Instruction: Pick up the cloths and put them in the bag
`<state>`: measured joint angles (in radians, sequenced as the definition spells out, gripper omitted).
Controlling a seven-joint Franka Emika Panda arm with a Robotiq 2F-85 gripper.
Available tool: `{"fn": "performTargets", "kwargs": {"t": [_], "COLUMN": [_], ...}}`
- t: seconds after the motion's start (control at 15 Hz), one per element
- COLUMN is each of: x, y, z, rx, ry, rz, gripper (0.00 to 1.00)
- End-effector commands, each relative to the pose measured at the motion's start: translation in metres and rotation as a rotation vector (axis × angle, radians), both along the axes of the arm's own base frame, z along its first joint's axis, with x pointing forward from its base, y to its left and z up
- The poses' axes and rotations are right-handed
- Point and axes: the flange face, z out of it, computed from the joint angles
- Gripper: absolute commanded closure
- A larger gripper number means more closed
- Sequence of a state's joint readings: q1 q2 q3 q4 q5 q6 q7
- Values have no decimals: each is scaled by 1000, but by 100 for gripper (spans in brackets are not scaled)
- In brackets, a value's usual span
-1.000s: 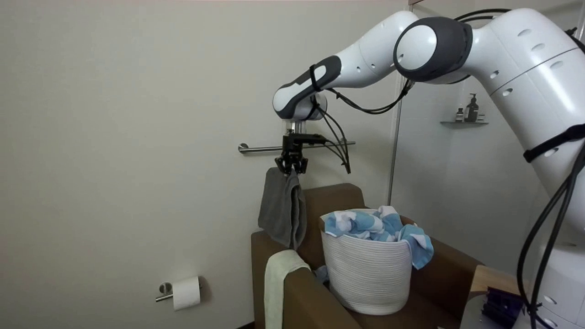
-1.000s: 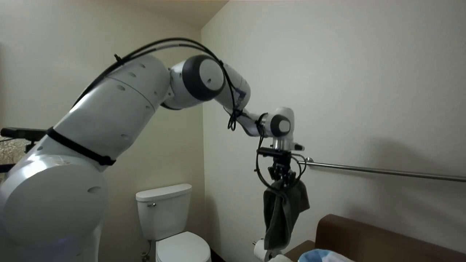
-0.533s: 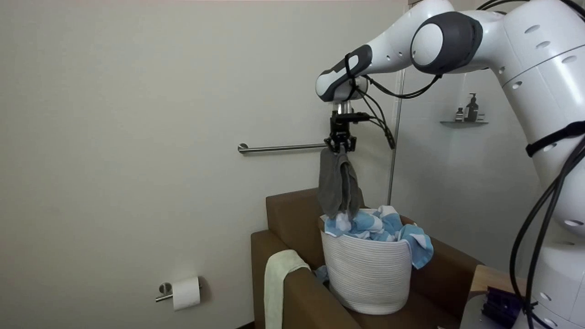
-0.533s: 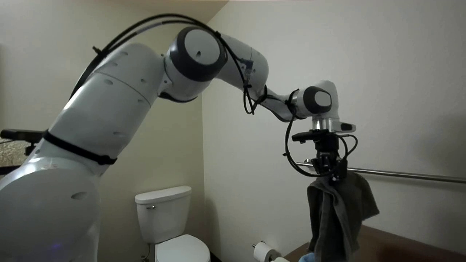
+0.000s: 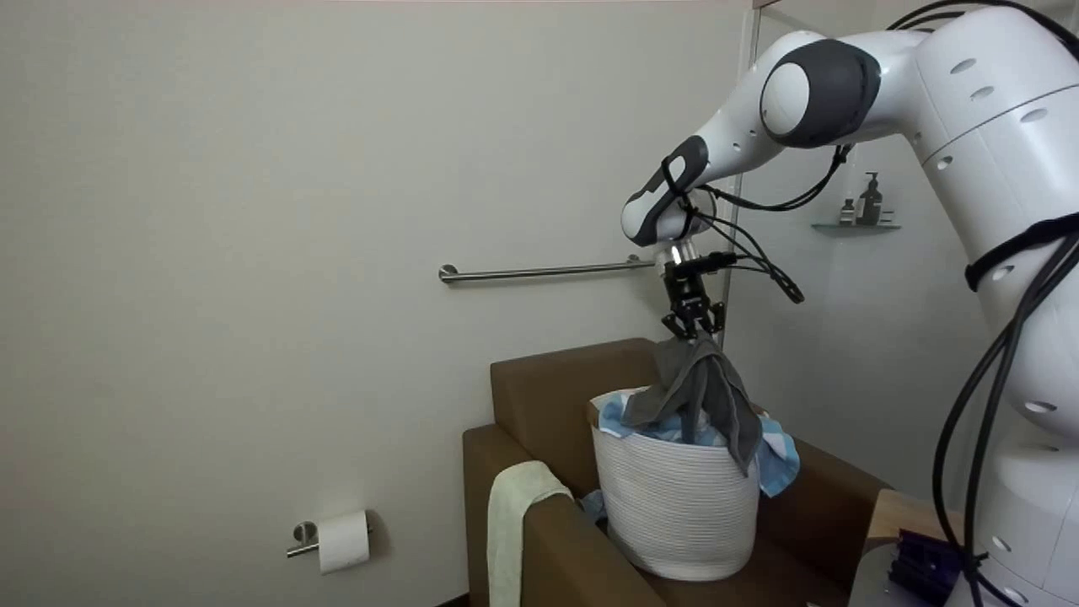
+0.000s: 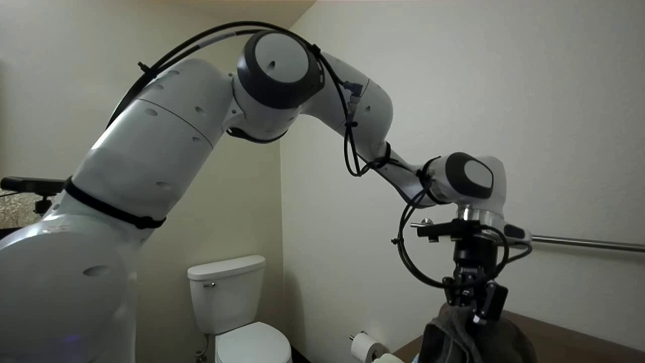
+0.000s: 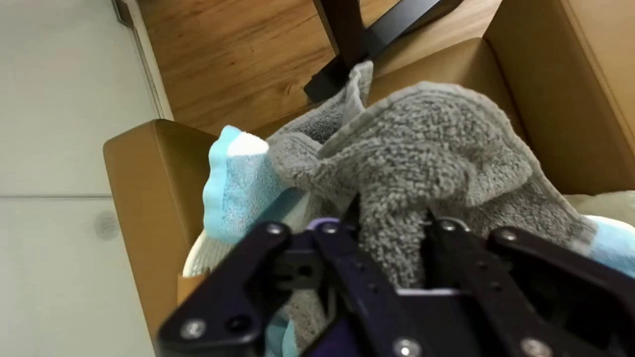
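My gripper (image 5: pixel 695 331) is shut on a grey cloth (image 5: pixel 706 379), just above the white woven bag (image 5: pixel 679 510). The grey cloth drapes over the bag's mouth, and one corner hangs over the front rim. In the wrist view the grey cloth (image 7: pixel 426 144) is bunched between the fingers (image 7: pixel 392 230). A blue and white cloth (image 5: pixel 777 464) lies in the bag beneath it, partly covered, with one end over the rim. A pale green cloth (image 5: pixel 516 506) hangs on the chair's armrest. A bluish cloth (image 5: pixel 593 504) shows partly beside the bag.
The bag stands on a brown armchair (image 5: pixel 556 388) against the wall. A metal towel bar (image 5: pixel 539 272) is fixed behind the gripper. A toilet paper roll (image 5: pixel 343 541) is on the wall. A toilet (image 6: pixel 242 307) stands in the corner.
The gripper carried the grey cloth sideways from beside the chair to over the bag, then lowered and tilted. The cloth now rests on the blue and white cloth and the rim.
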<state>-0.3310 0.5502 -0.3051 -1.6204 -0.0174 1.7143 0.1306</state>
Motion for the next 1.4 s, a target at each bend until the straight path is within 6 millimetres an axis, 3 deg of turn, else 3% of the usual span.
{"fn": "performTargets", "kwargs": {"t": [0.0, 0.4, 0.53, 0.67, 0.8, 1.0, 1.13, 1.27, 1.33], "x": [-9, 11, 14, 35, 74, 131, 162, 177, 176], "y": [-7, -29, -37, -28, -1, 65, 124, 193, 229], "z": [-40, -98, -104, -98, -78, -50, -41, -51, -66], "rx": [-88, -287, -236, -153, -241, -284, -304, -221, -148], "ry": [-35, -137, -158, -232, -323, -445, -496, -469, -449], "rz": [13, -35, -62, -77, -92, -19, 52, 170, 223], "gripper": [49, 9, 0, 0, 0, 0, 0, 0, 0]}}
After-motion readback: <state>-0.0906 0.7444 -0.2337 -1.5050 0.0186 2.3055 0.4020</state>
